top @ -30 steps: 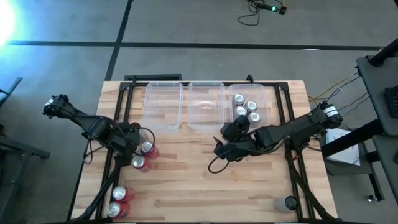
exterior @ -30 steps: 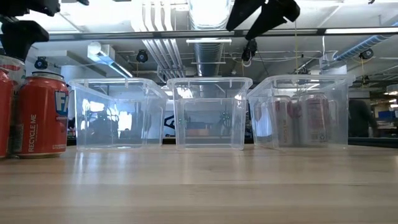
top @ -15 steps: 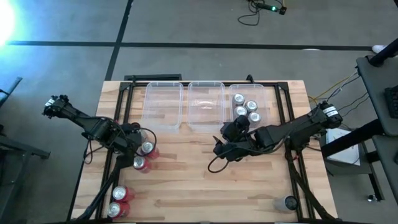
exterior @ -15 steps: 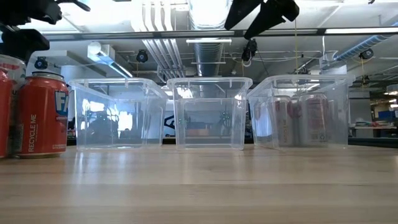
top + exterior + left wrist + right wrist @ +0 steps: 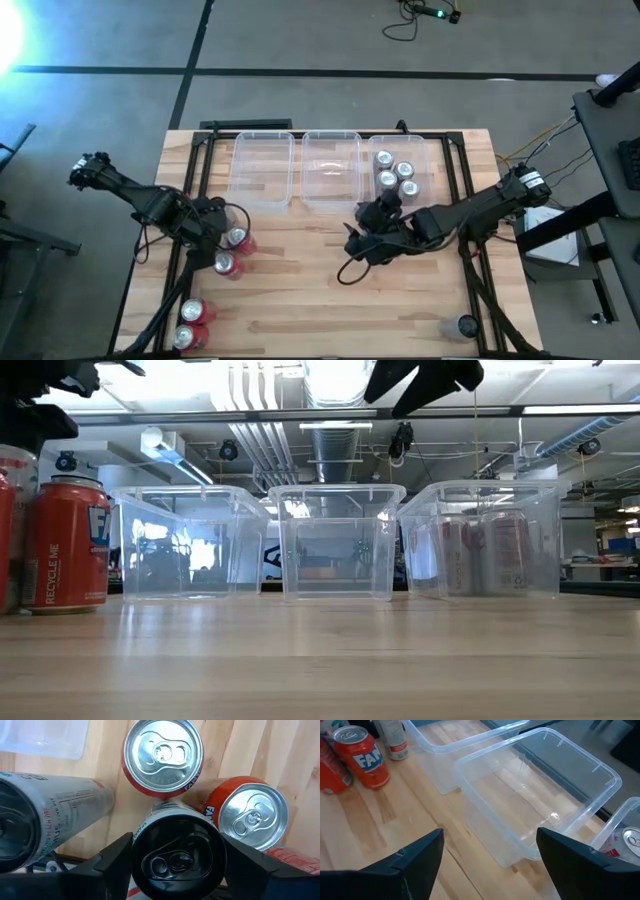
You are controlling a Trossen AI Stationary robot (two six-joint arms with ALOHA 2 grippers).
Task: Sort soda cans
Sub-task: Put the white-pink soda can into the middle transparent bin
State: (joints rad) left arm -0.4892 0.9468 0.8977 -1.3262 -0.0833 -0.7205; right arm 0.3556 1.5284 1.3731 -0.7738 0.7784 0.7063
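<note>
My left gripper (image 5: 218,238) is over the can cluster near the table's left edge, shut on a black-topped can (image 5: 177,852). Two red cans (image 5: 162,755) (image 5: 250,817) stand upright on the wood just past it, and a silver can (image 5: 55,812) is beside it. My right gripper (image 5: 352,246) hangs open above the table's middle, in front of the middle bin (image 5: 535,795), touching nothing. Four cans (image 5: 395,170) stand in the right bin (image 5: 428,150). My left gripper pinches the black-topped can just below its rim (image 5: 150,822), with one finger (image 5: 112,862) on each side of the body. The fingers come from above, pointing down, and the can stays upright. Whether its base is on the table does not show.
Three clear bins line the far edge: left (image 5: 263,168) and middle (image 5: 331,168) hold nothing. Two red cans (image 5: 190,325) stand at the near left corner, one dark-topped can (image 5: 465,325) at the near right. Open wood lies across the near middle.
My left gripper has closed a little beside the red cans. My right gripper has drifted slightly toward the near edge and stays open.
</note>
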